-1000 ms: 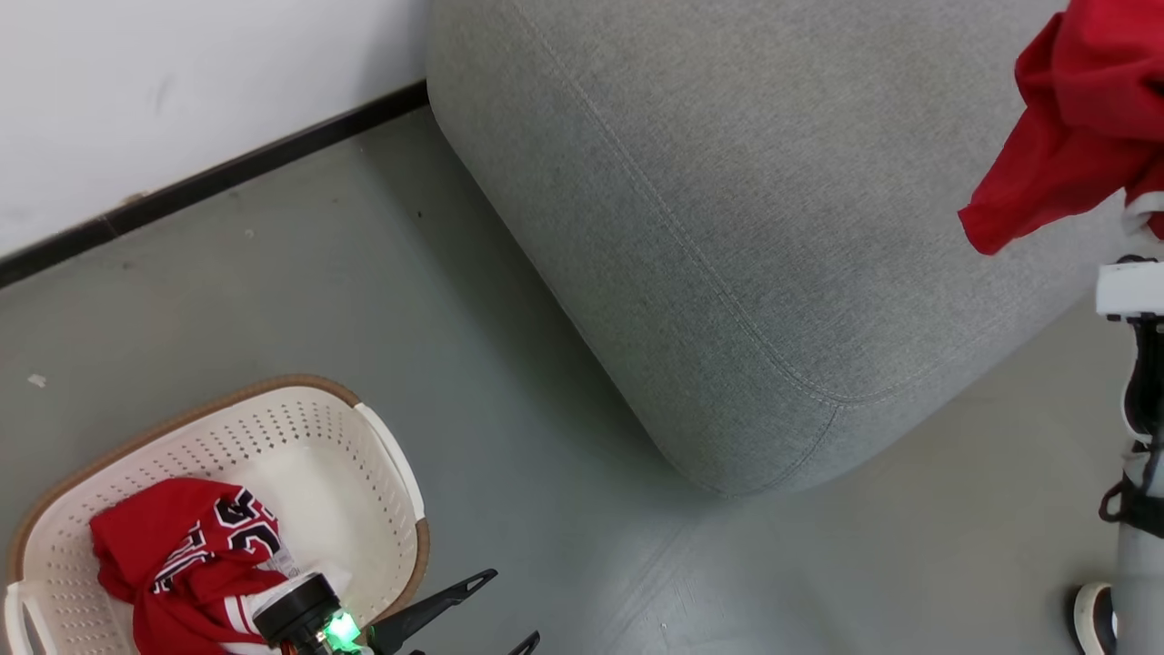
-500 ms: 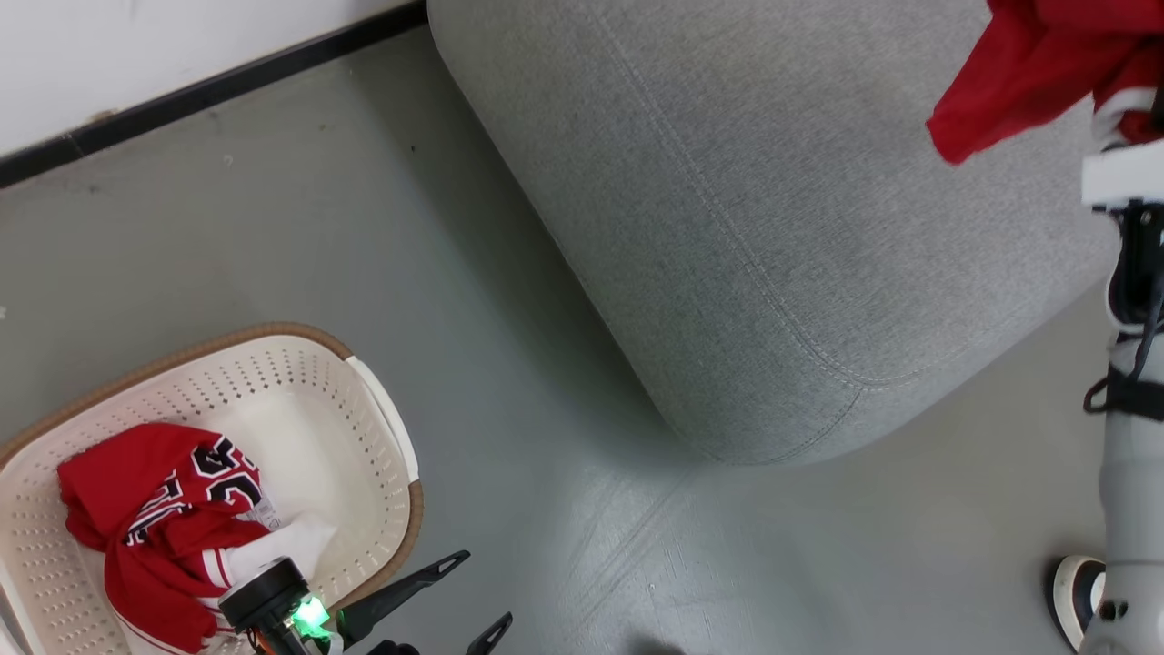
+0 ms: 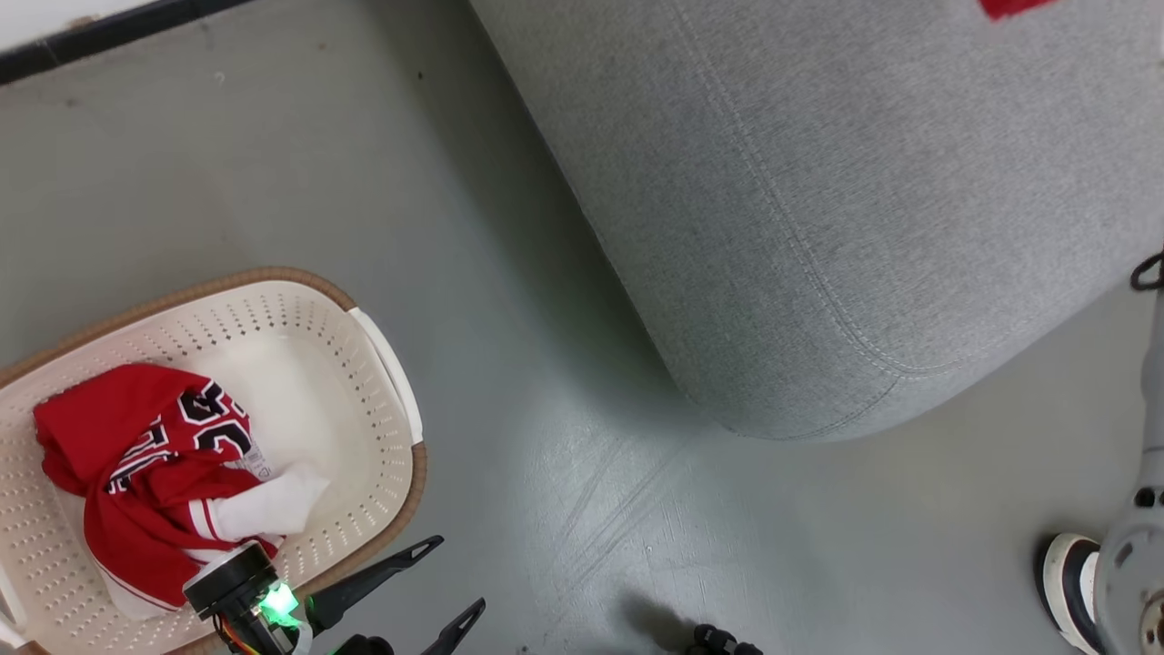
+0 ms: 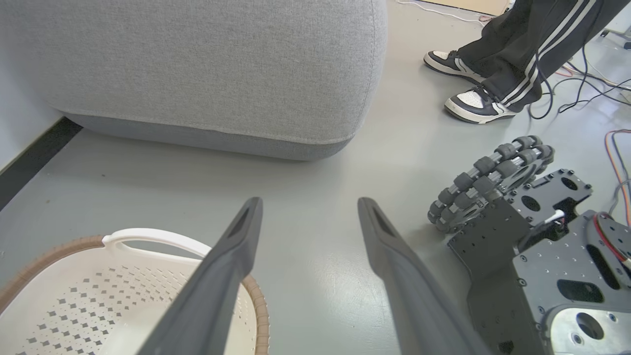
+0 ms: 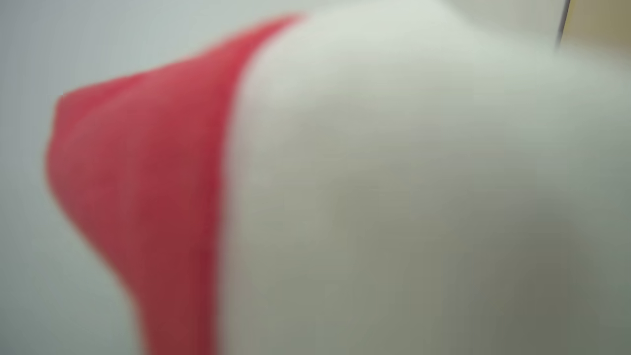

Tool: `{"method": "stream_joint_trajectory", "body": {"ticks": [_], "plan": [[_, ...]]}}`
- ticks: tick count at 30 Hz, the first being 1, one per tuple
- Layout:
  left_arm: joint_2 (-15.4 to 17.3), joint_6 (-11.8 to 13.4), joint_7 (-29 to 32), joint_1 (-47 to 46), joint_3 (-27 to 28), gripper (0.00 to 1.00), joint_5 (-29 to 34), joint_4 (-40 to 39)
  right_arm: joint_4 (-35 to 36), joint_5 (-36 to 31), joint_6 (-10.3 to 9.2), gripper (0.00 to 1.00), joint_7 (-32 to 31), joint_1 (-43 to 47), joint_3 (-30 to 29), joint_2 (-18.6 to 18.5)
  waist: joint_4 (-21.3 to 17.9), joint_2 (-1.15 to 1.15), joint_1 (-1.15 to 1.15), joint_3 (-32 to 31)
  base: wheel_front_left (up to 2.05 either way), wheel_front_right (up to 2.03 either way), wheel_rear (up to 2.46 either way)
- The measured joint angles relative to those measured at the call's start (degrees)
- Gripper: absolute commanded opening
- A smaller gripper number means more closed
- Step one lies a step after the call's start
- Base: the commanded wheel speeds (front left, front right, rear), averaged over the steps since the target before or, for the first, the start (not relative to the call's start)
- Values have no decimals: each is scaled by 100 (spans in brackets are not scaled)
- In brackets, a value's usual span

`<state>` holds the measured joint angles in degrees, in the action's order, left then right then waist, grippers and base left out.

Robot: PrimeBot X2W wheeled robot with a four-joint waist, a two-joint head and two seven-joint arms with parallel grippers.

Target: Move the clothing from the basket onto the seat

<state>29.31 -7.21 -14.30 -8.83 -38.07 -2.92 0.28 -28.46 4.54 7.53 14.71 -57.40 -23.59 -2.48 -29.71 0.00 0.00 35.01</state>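
Grey floor runs from a dark skirting strip at the wall to the rounded corner of the seat [image 3: 818, 227], with the basket [image 3: 386, 364] standing on the floor well apart from it, at the lower left of the head view. Most of the clothing [image 3: 136, 473] lies bunched in the basket's left half, a red heap with lettering and a fold of white cloth [image 3: 264, 509] at its near end, its long axis running roughly up and down that view. The left end effector [image 3: 457, 574] is released, fingers spread with nothing between them, and it points away from the heap across the basket's near rim toward bare floor. The clothing thus lies behind and to the left of its fingertips, and this arm is plainly the nearer one, so I judge it would have to swing back and dip over the rim. The perforated wall and white handle [image 4: 148, 239] stand between. A scrap of red [image 3: 1009, 7] shows over the seat. Blurred red cloth [image 5: 148, 172] lies close before the right wrist camera, so I cannot tell whether the right end effector is clenched. The robot's roller wheel [image 4: 493, 177] and a person's shoes [image 4: 473, 103] lie rightward.
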Motion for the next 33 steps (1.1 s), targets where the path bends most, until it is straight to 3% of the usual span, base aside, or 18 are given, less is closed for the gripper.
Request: {"method": "stream_joint_trajectory", "body": {"ticks": [21,33], "plan": [[367,1,0,-25,204,100,120,-328,-1310,-177,0,0,0,-417,-1037,-38,225,0,0,712,0,0,0],[476,1,0,-89,231,100,120,-389,-1872,-556,2,0,0,-775,-1256,-54,280,0,0,892,0,0,0]]}}
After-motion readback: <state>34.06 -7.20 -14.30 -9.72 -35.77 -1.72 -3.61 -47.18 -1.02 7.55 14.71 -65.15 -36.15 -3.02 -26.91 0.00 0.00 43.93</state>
